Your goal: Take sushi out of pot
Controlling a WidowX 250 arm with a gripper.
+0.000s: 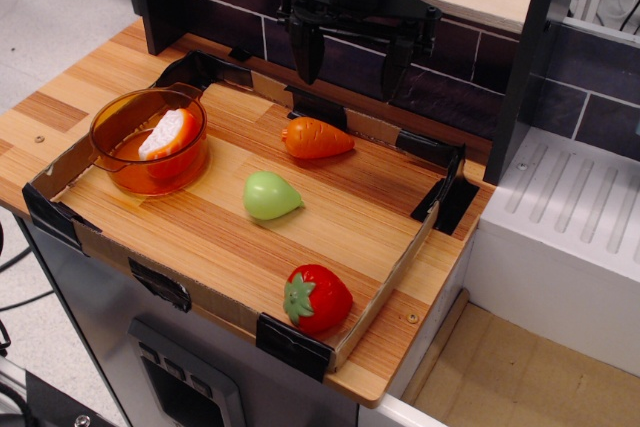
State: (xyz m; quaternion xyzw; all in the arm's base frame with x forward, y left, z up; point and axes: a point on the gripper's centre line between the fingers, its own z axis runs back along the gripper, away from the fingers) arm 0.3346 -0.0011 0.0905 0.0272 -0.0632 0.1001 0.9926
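Observation:
The sushi [167, 134], a white base with an orange striped top, lies tilted inside the translucent amber pot [130, 169] at the left of the wooden tabletop. My gripper [351, 65] hangs high at the back centre, above the table's rear edge and well to the right of the pot. Its two black fingers [307, 50] point down, apart, with nothing between them.
An orange carrot [315, 139] lies behind the middle. A green pear [270, 196] lies at the centre. A red strawberry [318, 299] sits near the front right corner. A low cardboard rim [390, 287] borders the work area. A dark brick wall stands behind.

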